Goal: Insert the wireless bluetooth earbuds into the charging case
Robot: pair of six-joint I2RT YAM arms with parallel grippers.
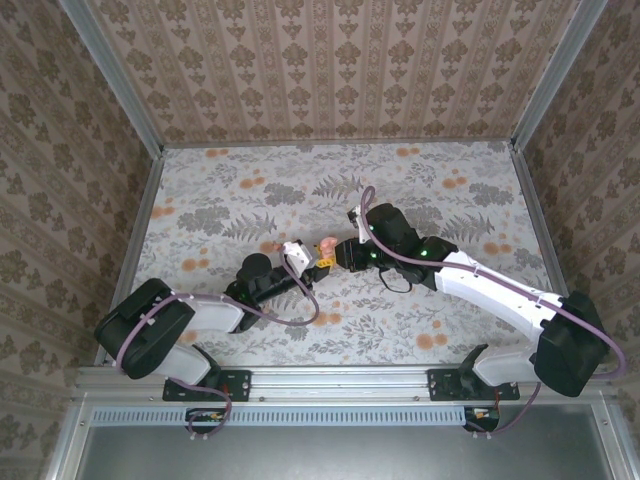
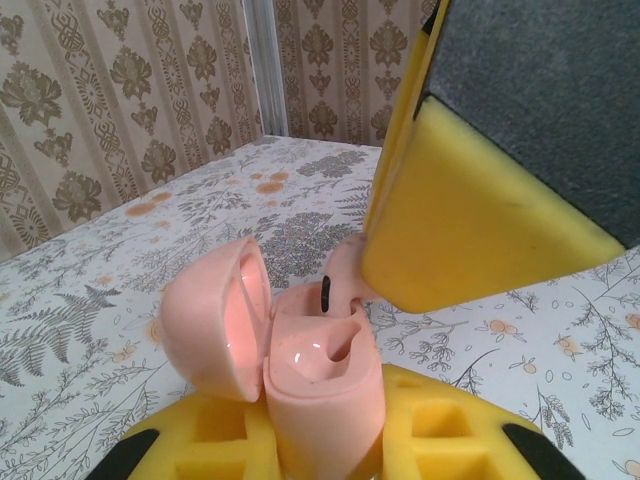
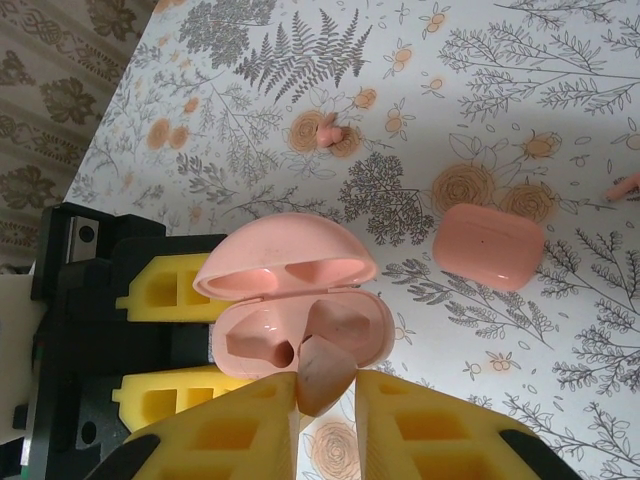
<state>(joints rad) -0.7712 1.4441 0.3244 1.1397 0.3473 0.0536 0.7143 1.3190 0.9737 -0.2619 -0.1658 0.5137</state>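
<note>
The coral-pink charging case (image 2: 322, 385) stands upright with its lid (image 2: 215, 320) swung open, and my left gripper (image 2: 325, 445) is shut on its body. My right gripper (image 3: 325, 400) is shut on one earbud (image 3: 322, 372), whose tip sits at the mouth of one case slot. In the left wrist view this earbud (image 2: 340, 278) shows a black stripe under the right gripper's pad (image 2: 470, 220). The other slot (image 3: 258, 345) is empty. A second earbud (image 3: 330, 132) lies on the table on a printed blossom. From above, both grippers meet at the case (image 1: 325, 245) in mid-table.
A closed pink case (image 3: 490, 245) lies on the floral tablecloth to one side of the open case. A small pink piece (image 3: 625, 187) shows at the right wrist view's edge. Patterned walls (image 1: 330, 60) enclose the table on three sides.
</note>
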